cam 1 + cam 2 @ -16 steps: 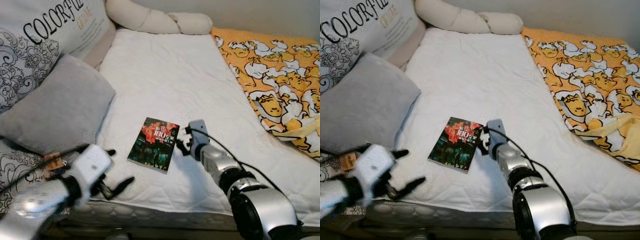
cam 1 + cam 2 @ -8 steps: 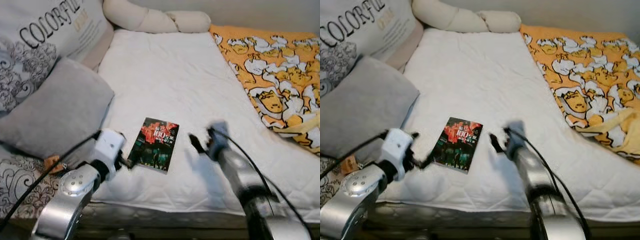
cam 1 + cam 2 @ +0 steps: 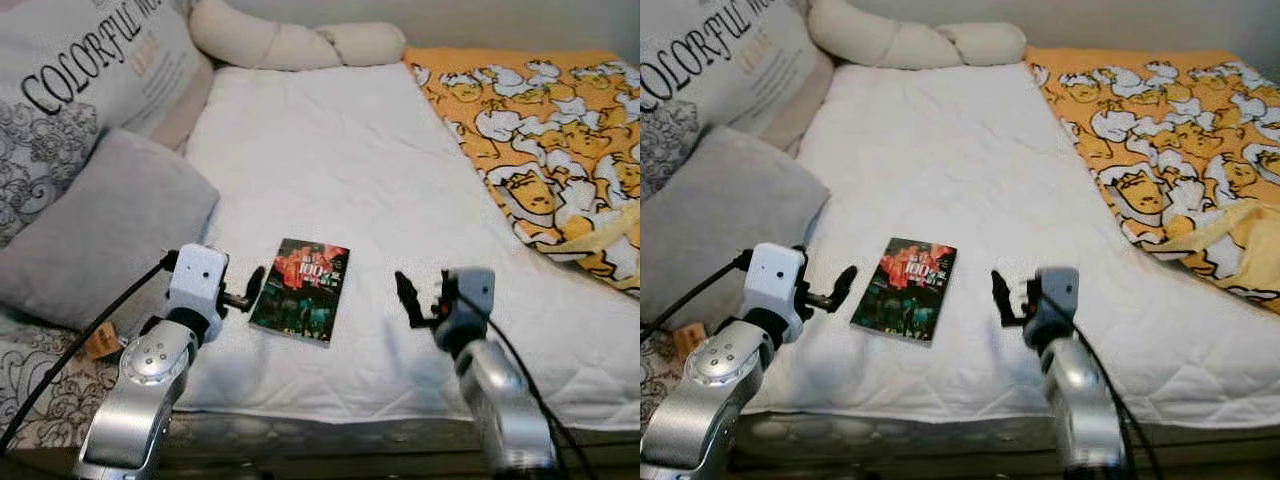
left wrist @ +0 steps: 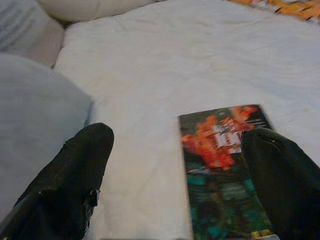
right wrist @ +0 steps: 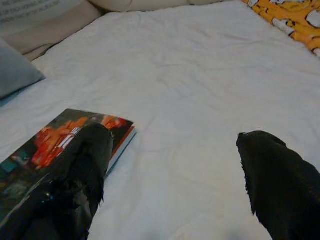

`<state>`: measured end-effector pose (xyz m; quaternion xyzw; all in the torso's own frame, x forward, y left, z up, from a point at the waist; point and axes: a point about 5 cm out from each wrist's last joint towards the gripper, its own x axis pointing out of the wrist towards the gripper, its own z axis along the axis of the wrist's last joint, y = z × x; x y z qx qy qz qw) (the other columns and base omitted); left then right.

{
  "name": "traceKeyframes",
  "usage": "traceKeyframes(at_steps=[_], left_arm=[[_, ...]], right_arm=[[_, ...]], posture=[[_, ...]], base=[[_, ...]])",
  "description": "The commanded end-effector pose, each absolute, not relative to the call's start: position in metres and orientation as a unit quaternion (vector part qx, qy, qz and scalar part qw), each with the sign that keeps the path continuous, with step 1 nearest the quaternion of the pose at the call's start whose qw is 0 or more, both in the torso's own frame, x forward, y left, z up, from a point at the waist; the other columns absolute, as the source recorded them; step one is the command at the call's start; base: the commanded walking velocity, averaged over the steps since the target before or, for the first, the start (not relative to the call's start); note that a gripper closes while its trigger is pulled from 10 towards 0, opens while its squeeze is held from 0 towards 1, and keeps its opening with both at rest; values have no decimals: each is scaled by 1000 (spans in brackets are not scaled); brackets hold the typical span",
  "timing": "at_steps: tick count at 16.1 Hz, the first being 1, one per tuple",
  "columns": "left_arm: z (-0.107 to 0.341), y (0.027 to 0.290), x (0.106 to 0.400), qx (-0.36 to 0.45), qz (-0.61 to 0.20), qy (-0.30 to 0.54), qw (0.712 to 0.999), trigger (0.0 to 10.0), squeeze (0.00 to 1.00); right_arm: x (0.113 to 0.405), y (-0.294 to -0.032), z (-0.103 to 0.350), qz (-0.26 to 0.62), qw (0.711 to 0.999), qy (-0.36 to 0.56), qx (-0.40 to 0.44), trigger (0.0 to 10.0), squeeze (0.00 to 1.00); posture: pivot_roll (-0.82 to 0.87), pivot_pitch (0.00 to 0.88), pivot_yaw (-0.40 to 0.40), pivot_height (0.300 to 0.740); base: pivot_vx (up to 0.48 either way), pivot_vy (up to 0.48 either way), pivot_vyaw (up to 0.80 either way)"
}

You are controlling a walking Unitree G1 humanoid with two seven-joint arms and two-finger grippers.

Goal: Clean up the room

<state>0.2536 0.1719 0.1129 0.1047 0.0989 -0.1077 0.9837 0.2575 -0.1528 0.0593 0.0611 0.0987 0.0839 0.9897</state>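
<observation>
White quilted bedding covered the bed (image 3: 340, 150), which took up most of the scene. Beyond the book, along the bed's far edge, lay a cream bolster (image 3: 290, 42). To the book's right, well apart, spread an orange blanket (image 3: 540, 130) printed with cartoon figures. To the book's left leaned a large printed pillow (image 3: 70, 90) with black lettering, and nearer the book a plain grey cushion (image 3: 110, 235). The book (image 3: 302, 289), its cover dark with red and white print, lay flat on the bedding near the bed's front edge. The left gripper (image 4: 177, 185) sat just beside the book's left edge, jaws wide apart and holding nothing, one finger just left of the cover. The right gripper (image 5: 172, 182) hovered near the book's right side, jaws likewise spread wide and empty.
</observation>
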Motion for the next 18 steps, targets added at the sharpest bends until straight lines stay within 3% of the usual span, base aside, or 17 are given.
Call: traceKeyframes(at_steps=[1,12,16,18], left_arm=[[117,171,258,106,-101,86,986,10000,0],[113,172,266,113,-89,85,986,10000,0],[103,168,269,129,-154,106,974,10000,0],[84,167,280,191,-233,145,942,10000,0]], right_arm=[[258,-154,66,85,991,88,60,10000,0],[265,-155,74,77,991,93,61,10000,0],[260,-157,69,73,989,113,56,10000,0],[260,-162,67,95,986,138,28,10000,0]], posture=[[-56,0,19,740],[-32,0,-18,740],[-38,0,-28,740],[-56,0,-36,740]], base=[[0,-420,0],[0,-35,0],[0,0,0],[0,0,0]])
